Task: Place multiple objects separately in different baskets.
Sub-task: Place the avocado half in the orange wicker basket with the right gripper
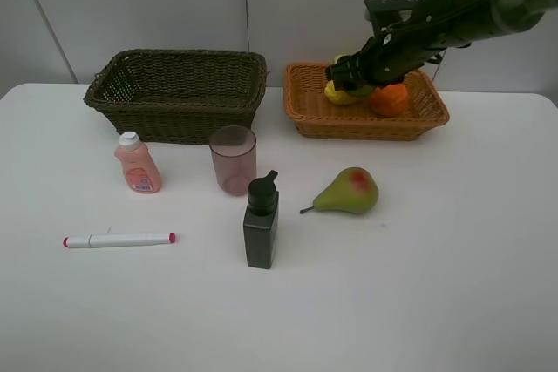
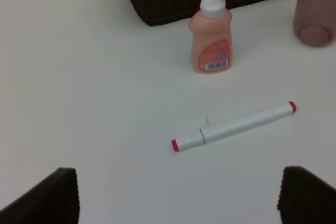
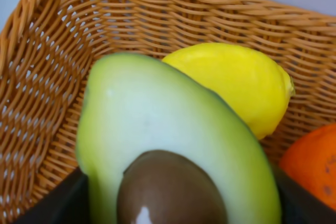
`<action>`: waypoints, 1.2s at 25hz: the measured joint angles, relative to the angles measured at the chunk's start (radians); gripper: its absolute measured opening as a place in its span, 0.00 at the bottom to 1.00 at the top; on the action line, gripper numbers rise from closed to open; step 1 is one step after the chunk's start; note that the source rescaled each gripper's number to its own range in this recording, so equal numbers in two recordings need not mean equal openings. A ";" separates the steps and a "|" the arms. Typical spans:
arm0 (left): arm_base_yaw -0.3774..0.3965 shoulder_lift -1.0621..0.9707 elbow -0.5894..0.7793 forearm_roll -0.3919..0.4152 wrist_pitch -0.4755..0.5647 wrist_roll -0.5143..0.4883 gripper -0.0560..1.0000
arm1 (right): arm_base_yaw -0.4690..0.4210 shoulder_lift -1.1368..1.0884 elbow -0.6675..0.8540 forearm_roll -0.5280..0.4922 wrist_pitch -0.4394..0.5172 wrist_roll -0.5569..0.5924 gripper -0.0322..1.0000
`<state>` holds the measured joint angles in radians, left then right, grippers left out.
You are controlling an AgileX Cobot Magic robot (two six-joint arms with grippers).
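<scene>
My right gripper (image 1: 350, 74) is shut on the avocado half (image 3: 173, 140) and holds it inside the shallow orange-tan basket (image 1: 366, 128), just above the lemon (image 1: 338, 93) (image 3: 236, 85). The orange (image 1: 390, 99) lies beside them. The red-blushed green pear (image 1: 349, 191) lies on the table in front of that basket. My left gripper (image 2: 184, 198) is open and empty, short of the white pink-tipped marker (image 2: 233, 125) (image 1: 119, 239). The peach-pink bottle (image 1: 137, 164), pinkish cup (image 1: 233, 159) and dark pump bottle (image 1: 261, 224) stand in front of the dark olive-brown basket (image 1: 179, 93), which looks empty.
The white table (image 1: 436, 285) runs to a pale wall behind the baskets. The right arm (image 1: 471, 6) reaches in from the upper right. The left arm does not show in the high view.
</scene>
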<state>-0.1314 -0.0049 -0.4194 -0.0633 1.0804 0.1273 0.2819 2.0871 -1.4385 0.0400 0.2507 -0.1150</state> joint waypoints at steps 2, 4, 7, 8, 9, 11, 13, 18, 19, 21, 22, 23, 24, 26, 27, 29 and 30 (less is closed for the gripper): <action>0.000 0.000 0.000 0.000 0.000 0.000 1.00 | 0.000 0.000 0.000 0.000 0.000 0.023 0.06; 0.000 0.000 0.000 0.000 0.000 0.000 1.00 | 0.000 0.000 0.000 0.000 0.000 0.046 0.06; 0.000 0.000 0.000 0.000 0.000 0.000 1.00 | 0.000 0.000 0.000 -0.011 0.000 0.071 0.23; 0.000 0.000 0.000 0.000 0.000 0.000 1.00 | 0.000 0.000 0.000 -0.022 0.000 0.071 0.42; 0.000 0.000 0.000 0.000 0.000 0.000 1.00 | 0.000 0.000 0.000 -0.029 0.000 0.071 0.65; 0.000 0.000 0.000 0.000 0.000 0.000 1.00 | 0.000 0.000 0.000 -0.027 0.000 0.076 0.88; 0.000 0.000 0.000 0.000 0.000 0.000 1.00 | 0.000 0.000 0.000 -0.019 0.000 0.079 0.95; 0.000 0.000 0.000 0.000 0.000 0.000 1.00 | 0.000 0.000 0.000 -0.015 0.005 0.079 1.00; 0.000 0.000 0.000 0.000 0.000 0.000 1.00 | 0.000 0.000 0.000 -0.015 0.006 0.079 1.00; 0.000 0.000 0.000 0.000 0.000 0.000 1.00 | 0.000 0.000 0.000 -0.015 0.010 0.079 1.00; 0.000 0.000 0.000 0.000 0.000 0.000 1.00 | 0.000 0.000 0.000 -0.015 0.015 0.079 1.00; 0.000 0.000 0.000 0.000 0.000 0.000 1.00 | 0.000 0.000 0.000 -0.015 0.020 0.079 1.00; 0.000 0.000 0.000 0.000 0.000 0.000 1.00 | 0.000 -0.003 0.000 -0.015 0.026 0.079 1.00; 0.000 0.000 0.000 0.000 0.000 0.000 1.00 | 0.000 -0.014 0.000 -0.016 0.042 0.079 1.00; 0.000 0.000 0.000 0.000 0.000 0.000 1.00 | 0.000 -0.023 0.000 -0.019 0.054 0.079 1.00; 0.000 0.000 0.000 0.000 0.000 0.000 1.00 | 0.000 -0.051 0.000 -0.026 0.076 0.079 1.00; 0.000 0.000 0.000 0.000 0.000 0.000 1.00 | 0.000 -0.068 0.000 -0.028 0.092 0.078 1.00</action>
<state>-0.1314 -0.0049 -0.4194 -0.0633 1.0804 0.1273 0.2819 2.0190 -1.4385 0.0121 0.3431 -0.0375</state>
